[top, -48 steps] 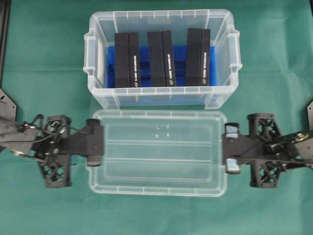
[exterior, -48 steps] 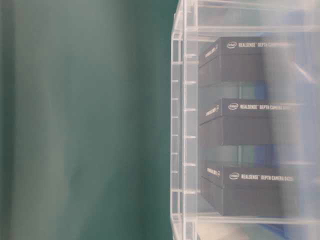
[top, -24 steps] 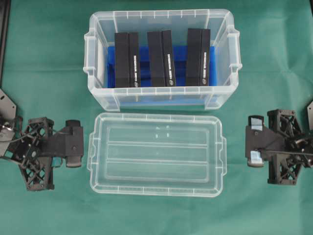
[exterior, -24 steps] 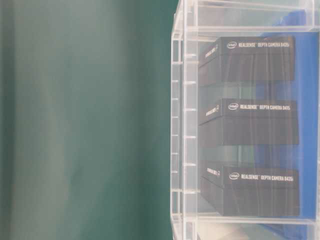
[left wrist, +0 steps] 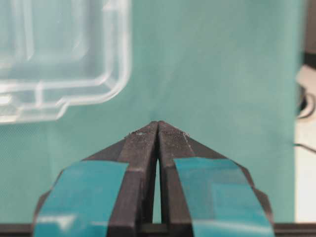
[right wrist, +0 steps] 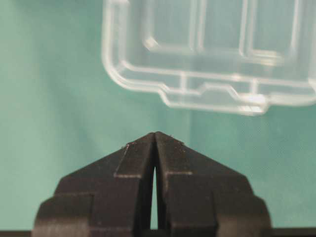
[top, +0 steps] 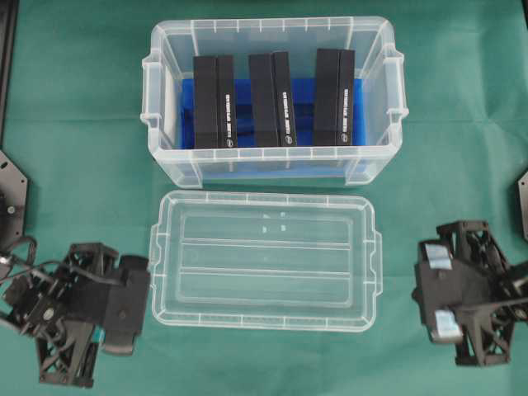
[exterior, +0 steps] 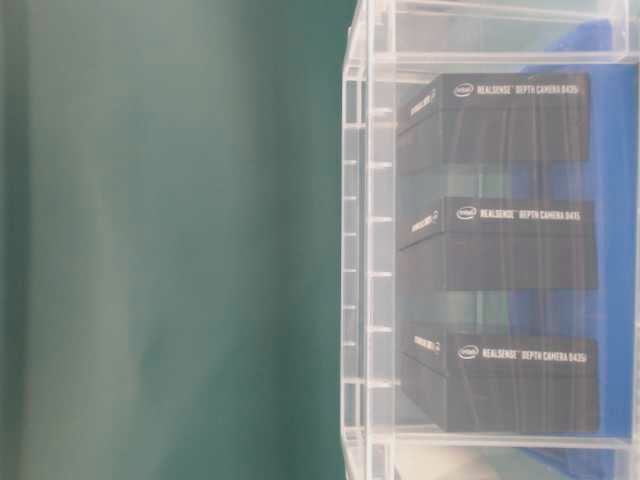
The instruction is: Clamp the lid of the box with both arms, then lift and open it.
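The left gripper (left wrist: 158, 129) has its two flat black jaws pressed together, tips meeting with only a thin slit between them lower down, and nothing caught there. Pale blue tape covers the outer face of each jaw. In the overhead view this left gripper (top: 124, 309) sits at the lower left of the green cloth (top: 82, 124), just beside the lid's left end but apart from it, angled slightly toward the lid's lower corner.

The right gripper (right wrist: 155, 136) is likewise closed on nothing, its black jaws meeting at the tips. Seen from overhead, the right gripper (top: 433, 299) is at the lower right, near the lid's right end with bare cloth between them; small pieces of pale blue tape show on its jaws.

The lid (top: 264, 260) lies flat on the cloth between the two grippers, its raised rim, two long ridges and small side tabs visible. The left wrist view catches one corner of the lid (left wrist: 64, 54) at upper left; the right wrist view shows the lid (right wrist: 212, 54) end-on, with its tab facing the jaws.

The box (top: 169, 157) stands open just behind the lid, close to its far edge. Inside, on a blue base (top: 243, 91), stand three black upright cases (top: 272, 99). The table-level view, turned sideways, shows the box (exterior: 365, 250) wall and cases (exterior: 500, 245) printed "RealSense Depth Camera".
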Controlling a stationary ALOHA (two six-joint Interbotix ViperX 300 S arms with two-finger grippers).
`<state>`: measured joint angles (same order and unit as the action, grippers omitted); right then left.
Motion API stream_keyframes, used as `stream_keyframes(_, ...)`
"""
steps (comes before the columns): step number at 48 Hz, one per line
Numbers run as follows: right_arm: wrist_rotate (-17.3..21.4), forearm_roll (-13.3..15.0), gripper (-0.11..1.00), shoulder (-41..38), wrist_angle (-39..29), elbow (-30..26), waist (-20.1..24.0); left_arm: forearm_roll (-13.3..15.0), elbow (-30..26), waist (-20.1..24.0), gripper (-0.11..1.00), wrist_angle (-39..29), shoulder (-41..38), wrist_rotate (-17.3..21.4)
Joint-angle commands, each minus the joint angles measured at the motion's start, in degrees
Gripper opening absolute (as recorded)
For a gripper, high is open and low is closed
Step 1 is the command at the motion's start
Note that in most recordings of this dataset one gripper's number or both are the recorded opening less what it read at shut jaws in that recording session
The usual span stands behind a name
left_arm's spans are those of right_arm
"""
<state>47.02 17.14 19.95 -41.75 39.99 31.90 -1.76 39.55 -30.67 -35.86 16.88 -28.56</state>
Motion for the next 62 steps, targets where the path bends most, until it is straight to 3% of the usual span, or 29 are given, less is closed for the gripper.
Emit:
stream_keyframes(1, 0.0, 1.1, 0.00, 0.0, -0.3, -2.2, 0.4, -0.5, -2.4, -0.4, 0.00, -0.4, 0.4, 0.4)
stream_keyframes(8, 0.1, 3.8, 0.00, 0.4, -0.5, -4.3, 0.4, -0.9, -3.6, 0.4, 0.00, -0.4, 1.0, 1.1)
stream_keyframes(13, 0.0, 7.6, 0.00, 1.6, -1.5, -7.3, 0.4, -1.8, -5.9, 1.5, 0.00, -0.4, 2.6, 3.3)
stream_keyframes(25, -0.1, 23.4, 0.00, 6.9, -7.5, -12.9, -0.8, -6.9, -9.0, 7.6, 0.00, 0.4, 9.8, 13.4)
stream_keyframes(34, 0.4, 32.2, 0.00, 13.7, -7.5, -12.0, -5.0, -9.3, -10.0, 15.7, 0.00, 2.8, 14.7, 16.1)
stream_keyframes(48, 0.4, 37.3, 0.00, 23.9, -0.3, -8.0, -17.7, -11.2, -7.8, 27.7, 0.00, 9.8, 20.1, 21.2)
stream_keyframes(62, 0.5, 37.7, 0.00, 30.8, 12.4, 0.4, -33.5, -11.2, -4.0, 35.8, 0.00, 16.5, 26.0, 22.7)
